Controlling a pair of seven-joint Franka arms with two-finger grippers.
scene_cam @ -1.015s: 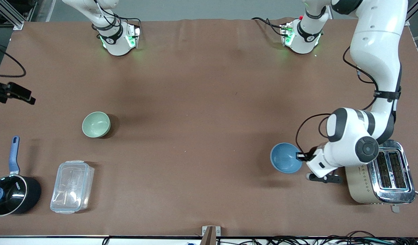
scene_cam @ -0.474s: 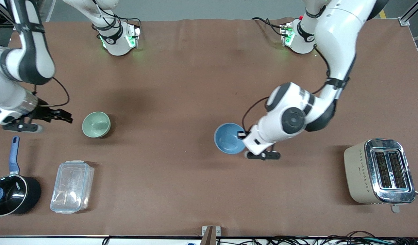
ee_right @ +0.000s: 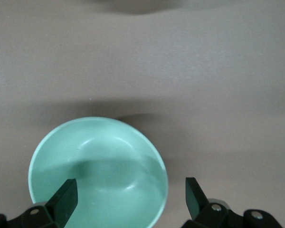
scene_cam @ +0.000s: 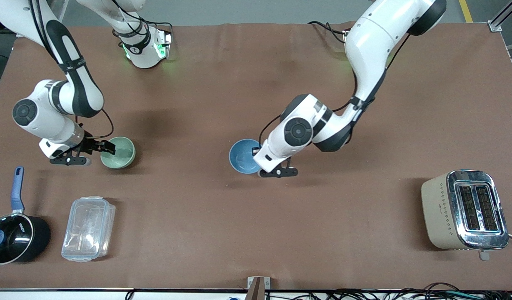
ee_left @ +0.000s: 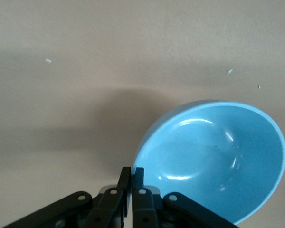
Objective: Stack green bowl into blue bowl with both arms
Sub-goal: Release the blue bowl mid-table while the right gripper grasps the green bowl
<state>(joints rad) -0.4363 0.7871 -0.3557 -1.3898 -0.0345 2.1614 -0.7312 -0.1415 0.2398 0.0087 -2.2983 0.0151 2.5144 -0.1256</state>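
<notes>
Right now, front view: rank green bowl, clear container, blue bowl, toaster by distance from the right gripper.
From the right gripper:
1. green bowl, right under it.
2. clear container, nearer the camera.
3. blue bowl, mid-table, in the left gripper.
4. toaster, left arm's end.

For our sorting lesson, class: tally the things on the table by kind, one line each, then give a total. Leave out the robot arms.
Bowls: 2, the green bowl and the blue bowl
Saucepans: 1, the black saucepan
Food containers: 1, the clear container
Toasters: 1, the toaster
Total: 5
</notes>
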